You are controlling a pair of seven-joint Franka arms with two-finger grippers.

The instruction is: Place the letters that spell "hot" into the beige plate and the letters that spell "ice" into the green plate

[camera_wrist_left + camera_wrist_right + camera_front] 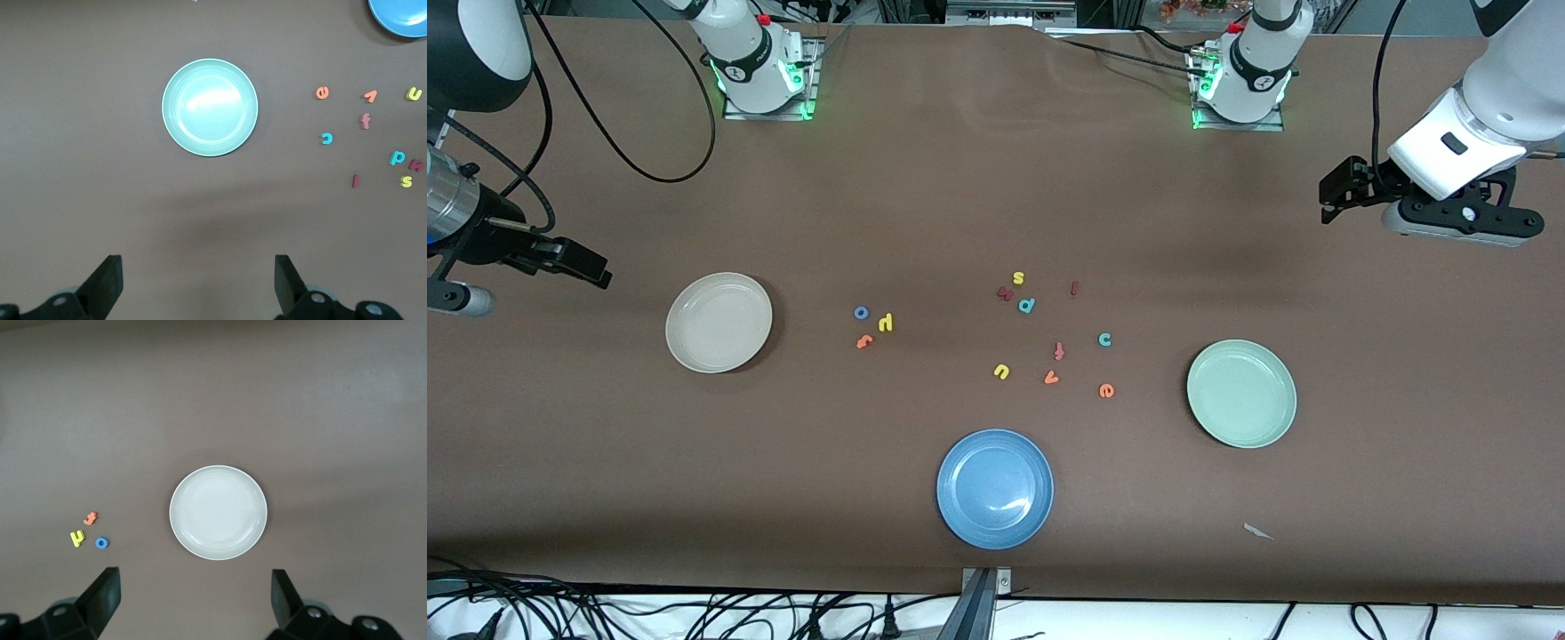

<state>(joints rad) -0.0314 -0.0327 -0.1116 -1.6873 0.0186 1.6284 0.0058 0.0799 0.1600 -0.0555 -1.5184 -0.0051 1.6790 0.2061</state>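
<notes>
Left gripper (197,283): fingers spread wide, nothing held, up in the air at the left arm's end of the brown table (960,196), waiting. Right gripper (195,603): also spread wide and empty, hanging over the right arm's end.

Round pale mint-green plate (1241,393): empty, toward the left arm's end. Nearby, toward the table's middle: small orange foam e (1106,390), teal foam c (1104,340) farther from the front camera, dark red bar-shaped i (1074,288) farther still.

Round cream-beige plate (719,322): empty, toward the right arm's end. Close beside it, in a tight cluster: blue ring-shaped o (861,313), yellow h (886,324), orange hooked t (863,341).

In the middle, loose: yellow s (1018,278), teal stemmed letter (1026,305), dark red curved letter (1005,293), yellow u (1001,372), orange v (1051,378), reddish f (1059,351). Round blue plate (995,488): nearest the front camera, empty.
</notes>
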